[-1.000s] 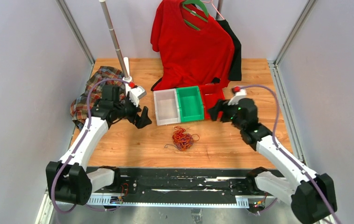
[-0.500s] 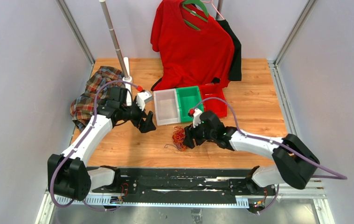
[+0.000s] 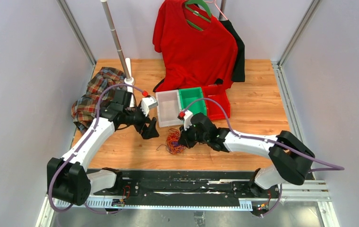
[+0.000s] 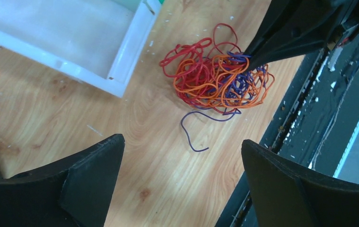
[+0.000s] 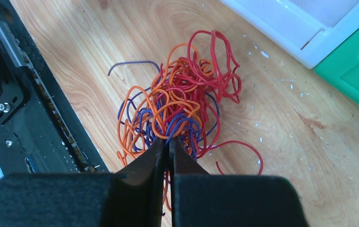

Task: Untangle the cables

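The cables [image 3: 172, 141] are a fist-sized tangle of thin red, orange and purple wires on the wooden table, in front of the bins. My right gripper [image 3: 181, 140] reaches in from the right and is shut on strands at the bundle's edge. In the right wrist view its jaws [image 5: 169, 142] pinch purple and orange loops of the cables [image 5: 177, 101]. My left gripper [image 3: 150, 131] hangs just left of the tangle, open and holding nothing. In the left wrist view the cables [image 4: 215, 78] lie ahead of the left gripper [image 4: 182, 140], and a loose purple end trails toward it.
A white bin [image 3: 168, 108], a green bin [image 3: 192, 101] and a red bin [image 3: 221, 107] stand behind the tangle. A red shirt [image 3: 191, 42] hangs at the back. A plaid cloth [image 3: 90, 97] and a metal pole [image 3: 116, 38] are at the left. The black rail [image 3: 177, 182] runs along the near edge.
The right arm swung in from the right to the tangle and its jaws shut on strands. The bundle shifted slightly left. The left gripper crept right toward it, still open.
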Available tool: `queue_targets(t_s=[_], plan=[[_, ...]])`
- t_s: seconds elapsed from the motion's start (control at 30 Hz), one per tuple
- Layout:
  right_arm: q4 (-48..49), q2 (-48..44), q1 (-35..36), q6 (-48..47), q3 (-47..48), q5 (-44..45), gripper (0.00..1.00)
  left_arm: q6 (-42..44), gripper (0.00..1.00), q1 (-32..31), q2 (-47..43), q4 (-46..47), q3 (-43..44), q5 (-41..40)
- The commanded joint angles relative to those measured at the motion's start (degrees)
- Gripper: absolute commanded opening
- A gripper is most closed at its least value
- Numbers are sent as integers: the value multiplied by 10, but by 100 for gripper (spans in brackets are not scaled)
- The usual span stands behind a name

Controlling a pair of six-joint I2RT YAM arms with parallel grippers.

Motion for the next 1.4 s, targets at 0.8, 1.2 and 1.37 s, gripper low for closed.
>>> queue_targets(t_s=[0.8, 1.2, 1.37], plan=[[59, -68, 21, 26, 32, -27, 1, 33, 66, -151, 91, -34, 40, 49], [43, -66, 15, 29, -5, 12, 0, 40, 4, -152, 69, -85, 84, 9], [39, -69, 5, 28, -42, 55, 1, 45, 1, -152, 42, -121, 107, -25]])
